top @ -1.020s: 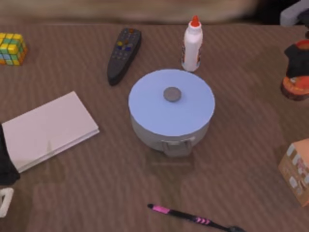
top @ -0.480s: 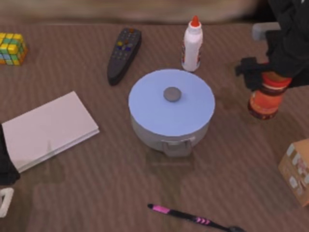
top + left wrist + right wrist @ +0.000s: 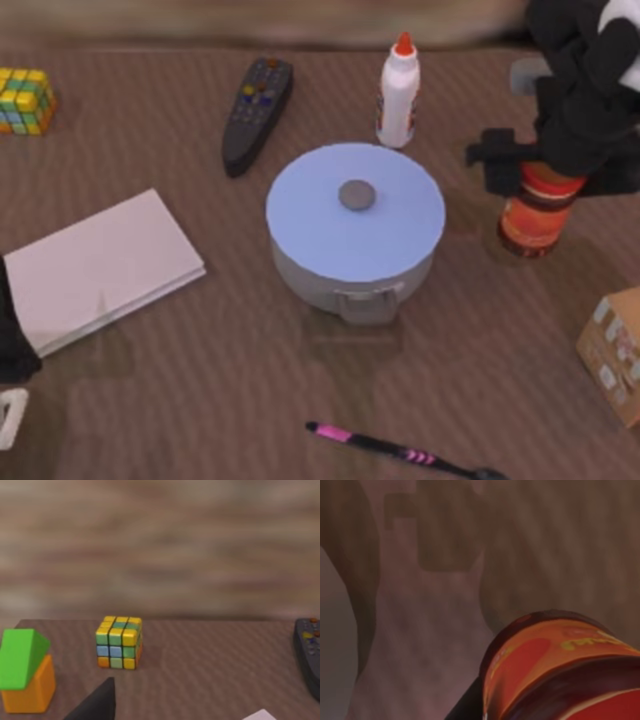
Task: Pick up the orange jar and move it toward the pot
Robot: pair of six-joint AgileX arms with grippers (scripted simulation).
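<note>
The orange jar (image 3: 533,212), with a red-orange lid and an orange label, hangs upright just right of the pot with a small gap between them. My right gripper (image 3: 545,165) comes down from above and is shut on the jar's top. In the right wrist view the jar (image 3: 560,665) fills the near corner, with one dark finger (image 3: 470,705) against its side and shadowed table beyond. The pot (image 3: 356,215), grey-white with a pale-blue lid and a grey knob, stands mid-table. My left arm (image 3: 8,345) stays parked at the table's left edge.
A white glue bottle (image 3: 398,92) stands behind the pot and a black remote (image 3: 257,112) lies to its left. A tan box (image 3: 615,355) sits at the right edge and a pink-black pen (image 3: 400,452) at the front. A white book (image 3: 100,265) and a colour cube (image 3: 24,100) lie left.
My right gripper has carried the orange jar leftward from the table's right edge to just beside the pot. The left arm has not moved.
</note>
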